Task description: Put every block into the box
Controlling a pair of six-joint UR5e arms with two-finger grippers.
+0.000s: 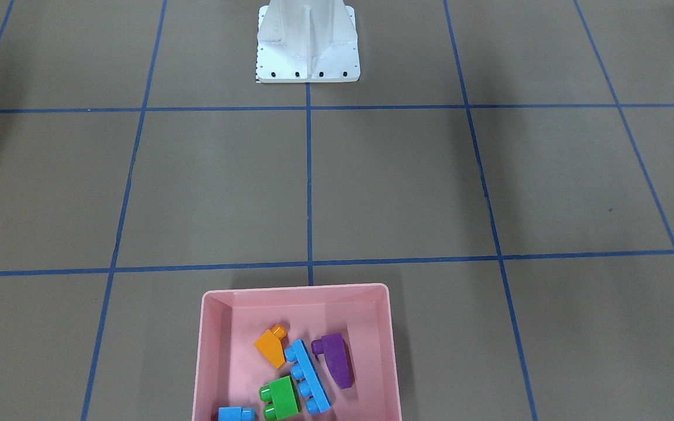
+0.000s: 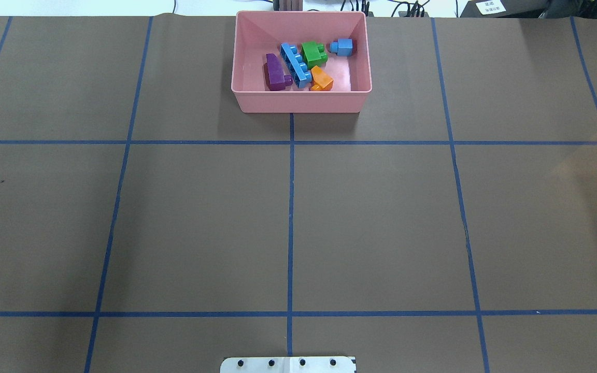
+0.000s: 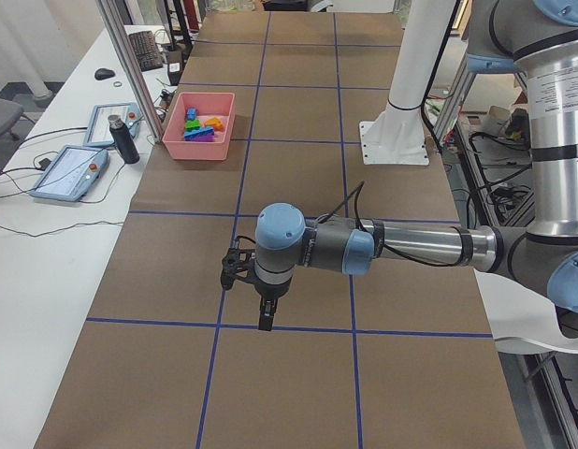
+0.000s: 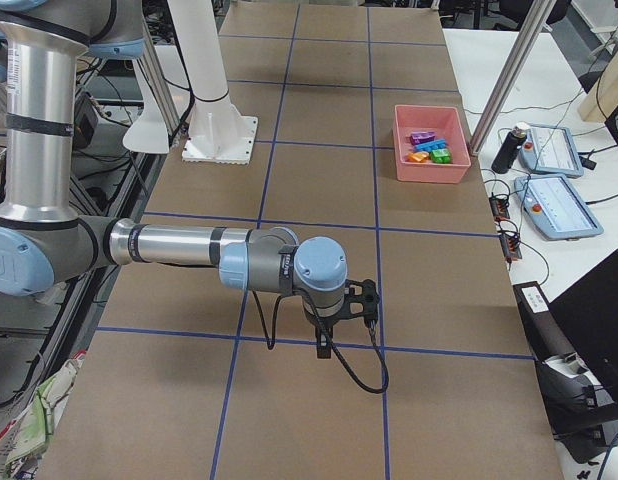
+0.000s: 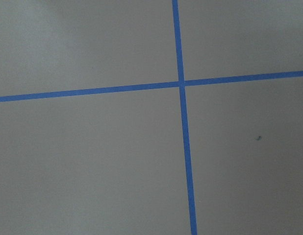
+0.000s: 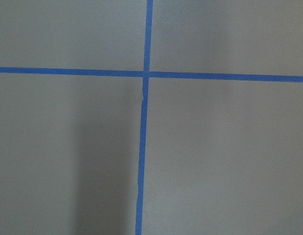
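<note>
The pink box [image 1: 296, 288] stands at the table's far middle edge and also shows in the overhead view [image 2: 301, 101]. All the blocks lie inside it: the orange sloped one [image 1: 271, 346], the purple sloped one [image 1: 336, 360], the long blue one [image 1: 309, 377], the green one [image 1: 282, 397] and the small blue one [image 1: 235, 414]. My left gripper [image 3: 264, 311] hangs high over the table, far from the box, and shows only in the exterior left view. My right gripper [image 4: 325, 340] shows only in the exterior right view. I cannot tell whether either is open or shut.
The white metal base [image 1: 308, 58] stands at the robot's side of the table. Blue tape lines [image 2: 290, 207] grid the brown table cover. Tablets [image 4: 554, 205] and a dark bottle [image 4: 507, 150] lie on the side desk beyond the box.
</note>
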